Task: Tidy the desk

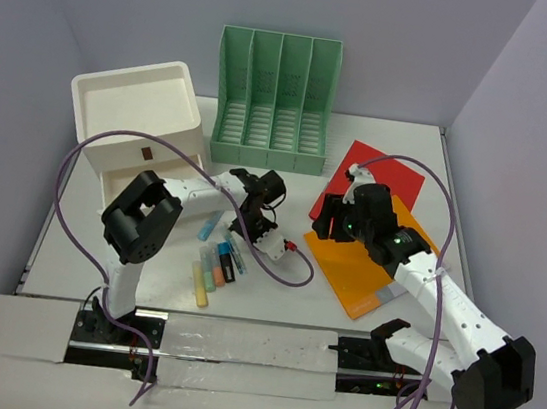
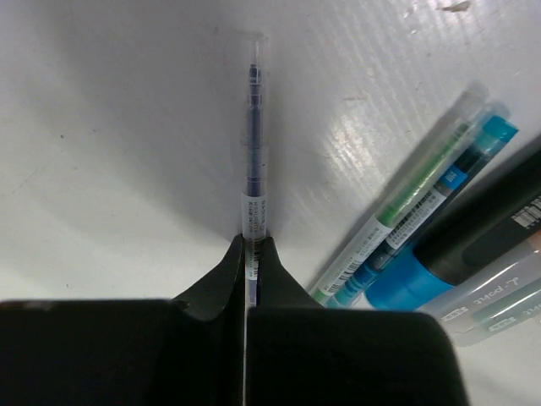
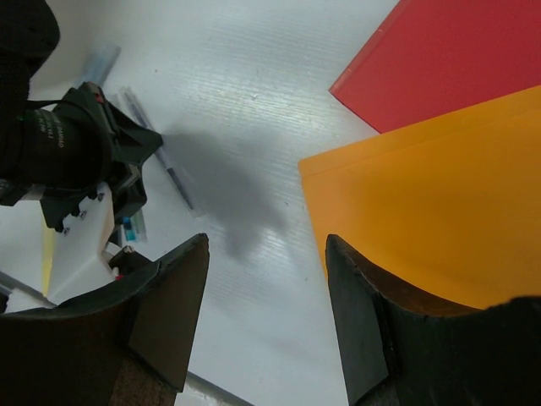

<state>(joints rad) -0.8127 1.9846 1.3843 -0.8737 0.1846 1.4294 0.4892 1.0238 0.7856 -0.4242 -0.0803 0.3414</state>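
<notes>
The left gripper (image 2: 247,247) pinches a slim clear blue-ink pen (image 2: 254,152) on the matte white desk (image 2: 101,127). The right gripper (image 3: 266,245) gapes empty.

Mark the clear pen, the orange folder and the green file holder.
clear pen (image 2: 253,144), left wrist view, middle of barrel
orange folder (image 3: 439,211), right wrist view, bare cover
green file holder (image 1: 266,153), top view, front wall
</notes>
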